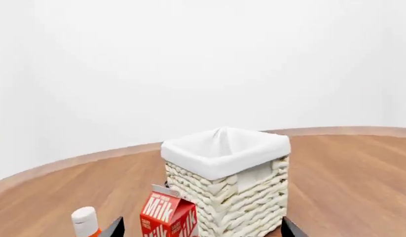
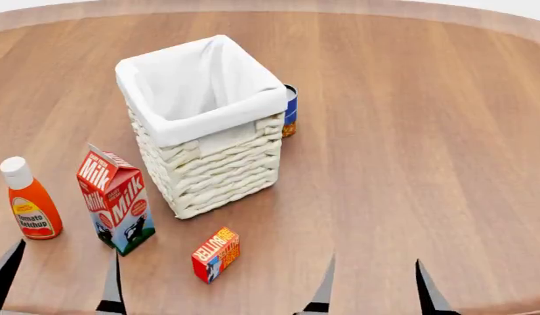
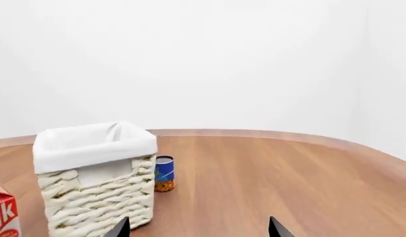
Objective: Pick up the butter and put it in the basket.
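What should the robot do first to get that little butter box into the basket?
Probably lower the right gripper toward the butter. The box lies on the table in front of the basket, untouched, between the two grippers. Both the right and the left gripper are open and empty, so neither needs to let go of anything first.

Looking down, we see the basket (image 2: 204, 125) standing on the wooden worktop (image 2: 410, 131), with a blue can (image 2: 290, 110) just behind its far right corner. Left of it stand the milk carton (image 2: 117, 200) and, farther left, the ketchup bottle (image 2: 29, 200), while the butter (image 2: 216, 254) lies on the near side of the basket, apart from it. Our left end effector (image 2: 60, 279) and right end effector (image 2: 374, 285) show only dark fingertips at the near edge, each pair spread wide and holding nothing.
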